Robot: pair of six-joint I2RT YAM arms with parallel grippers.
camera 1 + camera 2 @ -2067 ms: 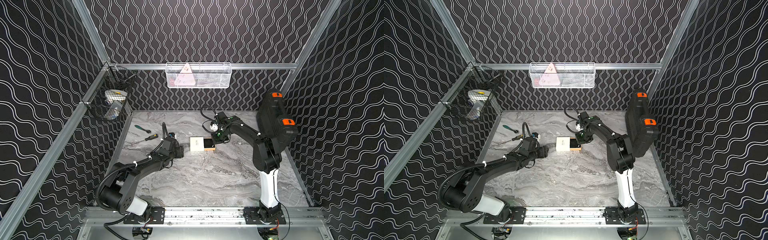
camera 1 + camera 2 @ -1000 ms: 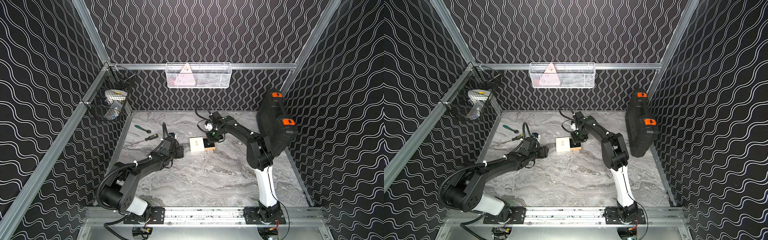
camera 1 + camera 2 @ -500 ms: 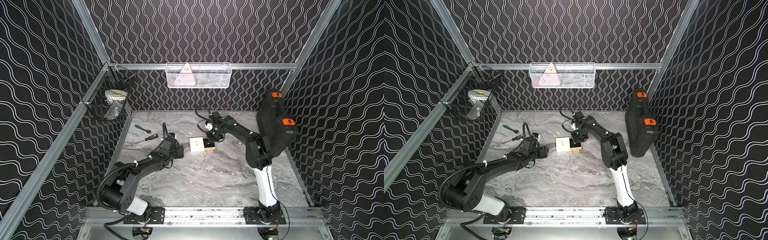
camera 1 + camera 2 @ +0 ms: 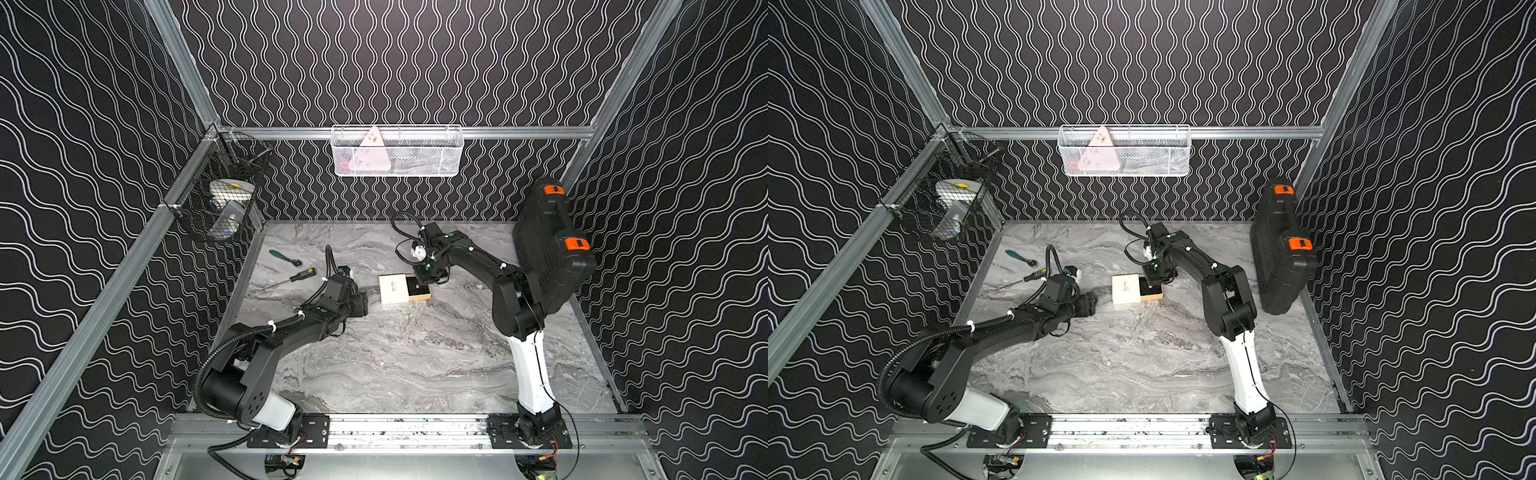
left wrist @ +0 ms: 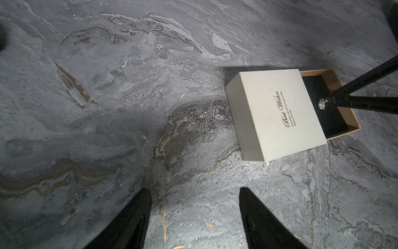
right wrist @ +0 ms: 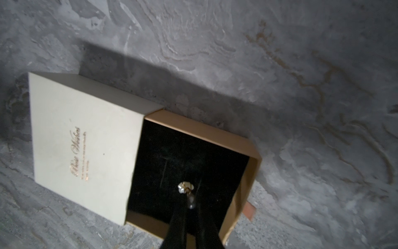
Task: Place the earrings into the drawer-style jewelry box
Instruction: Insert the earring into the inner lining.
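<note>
So, halfway-ish update. My right claw (image 6: 189, 202) is pressed together on one earring (image 6: 184, 187), pinching it by the thin gold bit, and the pearl end hangs just past my fingertips. Right below those tips is the open tray (image 6: 243, 148) of the jewelry box (image 6: 81, 138), so the earring is over the black lining, roughly mid-tray. I can't tell if it's touching the lining or just above it.

Done, by my reckoning: the drawer is pulled out and the earring is picked up and brought over. What's left is to let go, deal with any second earring (I can't spot one for sure), and probably slide the tray shut.

My left claw (image 5: 193, 189) is spread wide and empty, low over the tabletop (image 5: 107, 107). The box sits ahead of it and off to one side, not touching.

Materials: the sleeve (image 5: 271, 112) is matte cream cardboard, flat and square, with gold script reading "Best Wishes". The tray walls are thin tan card, the lining looks like soft black velvet or foam, and a small tan pull tab (image 6: 249, 210) sticks out at the far end. The earring is a tiny pearly bead in a gold-coloured setting. The tabletop is grey marble-look with brownish veins.
</note>
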